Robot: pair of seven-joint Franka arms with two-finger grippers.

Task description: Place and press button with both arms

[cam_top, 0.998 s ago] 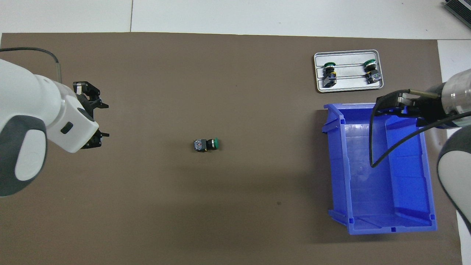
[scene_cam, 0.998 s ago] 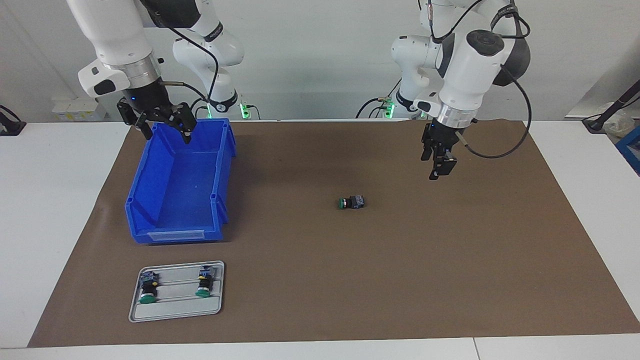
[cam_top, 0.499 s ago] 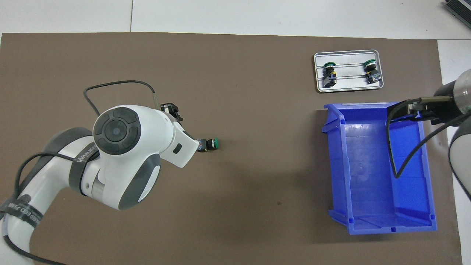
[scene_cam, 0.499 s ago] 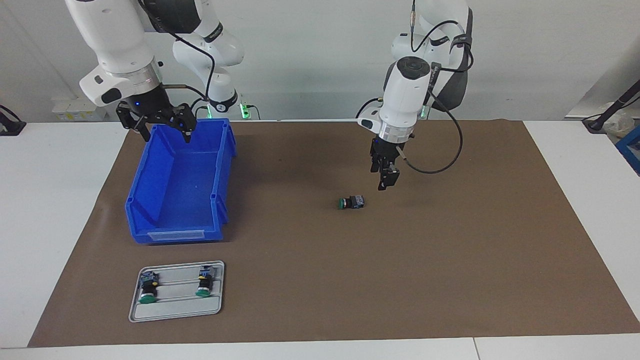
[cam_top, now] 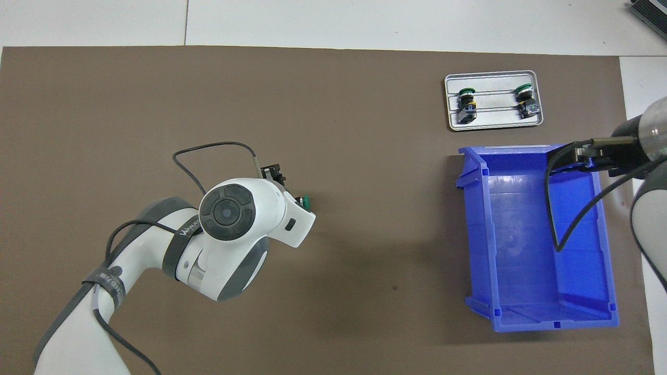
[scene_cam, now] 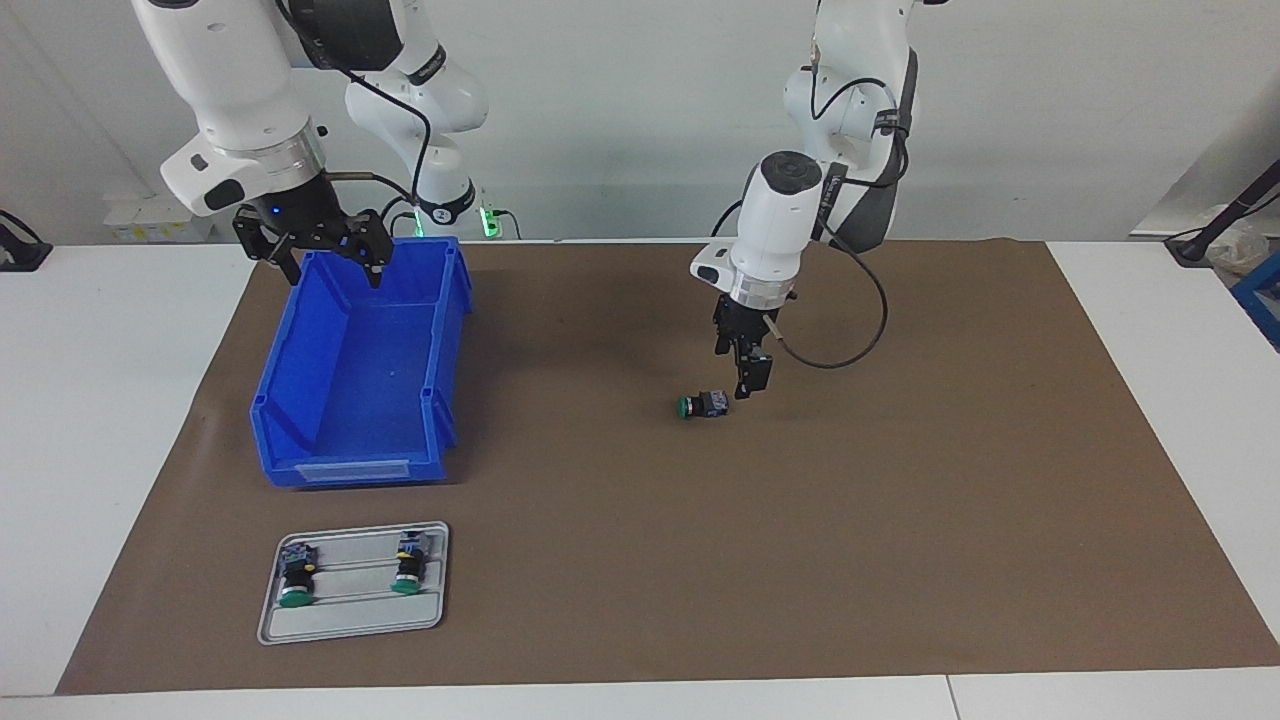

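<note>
Button (scene_cam: 700,405) lies at frame centre, my left gripper (scene_cam: 744,378) hovering over it, finger state unreadable. My right gripper (scene_cam: 325,262) waits spread at upper left over the blue bin (scene_cam: 355,400).

button (cam_top: 305,199) body hidden overhead by left arm (cam_top: 245,229)

The button (scene_cam: 702,405) lies alone mid-desk on the brown mat (scene_cam: 900,520), with bare mat open all round it except where the left gripper (scene_cam: 744,378) hangs just above its terminal end. Toward the right arm's end of the desk the blue bin (scene_cam: 300,400) stands with tall walls, the right gripper (scene_cam: 320,262) over its end nearest the tray. The grey tray (scene_cam: 350,622) sits low at the desk corner farthest from the robots.
</note>
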